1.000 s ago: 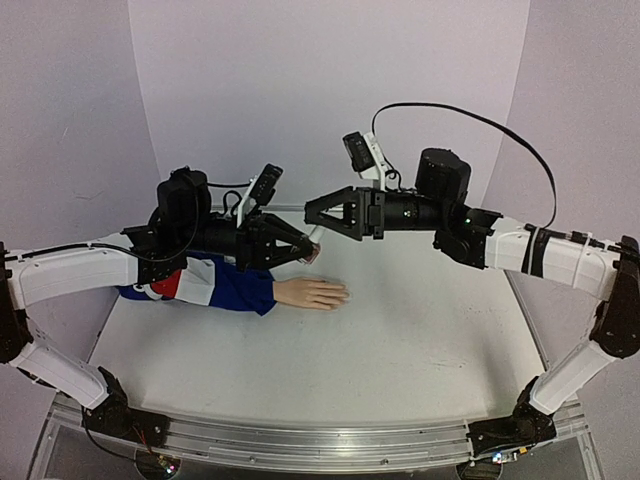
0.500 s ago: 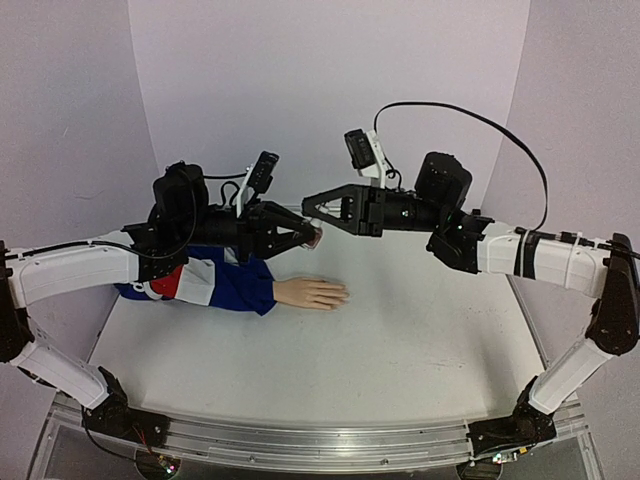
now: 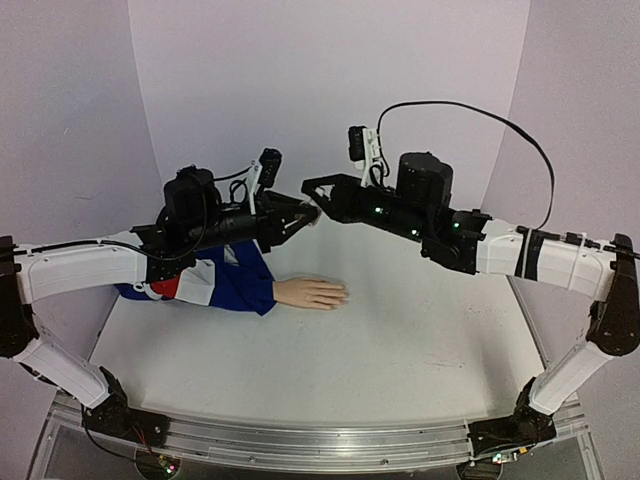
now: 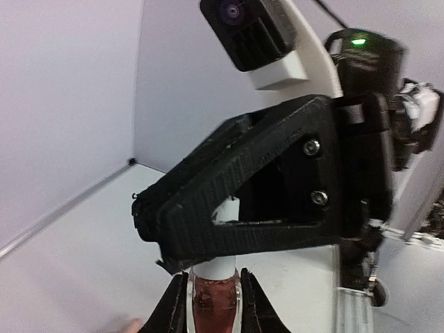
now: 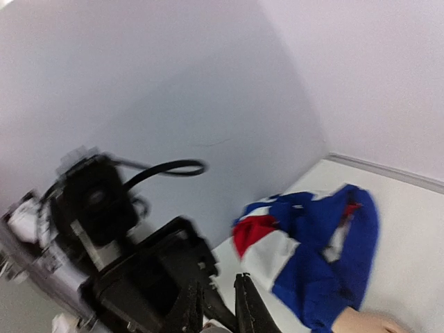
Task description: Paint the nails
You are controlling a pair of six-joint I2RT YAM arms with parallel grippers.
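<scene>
A pale mannequin hand (image 3: 312, 292) lies palm down on the white table, in a blue, red and white sleeve (image 3: 235, 283). Its nails at the fingertips (image 3: 343, 293) are too small to make out. Above the hand, my left gripper (image 3: 303, 214) is shut on a small pink bottle (image 4: 215, 305). The bottle's white cap (image 4: 223, 267) points up into my right gripper (image 3: 316, 203), which is shut on it from the other side. The right wrist view shows the left gripper blurred, with the sleeve (image 5: 312, 257) beyond it.
Pale lilac walls close the table at the back and both sides. The table's bare white top (image 3: 420, 330) stretches right of and in front of the mannequin hand. A black cable (image 3: 480, 120) arcs over the right arm.
My right gripper has stayed shut on the cap. Both grippers rose a little and the right wrist turned. The left gripper kept hold of the bottle.
</scene>
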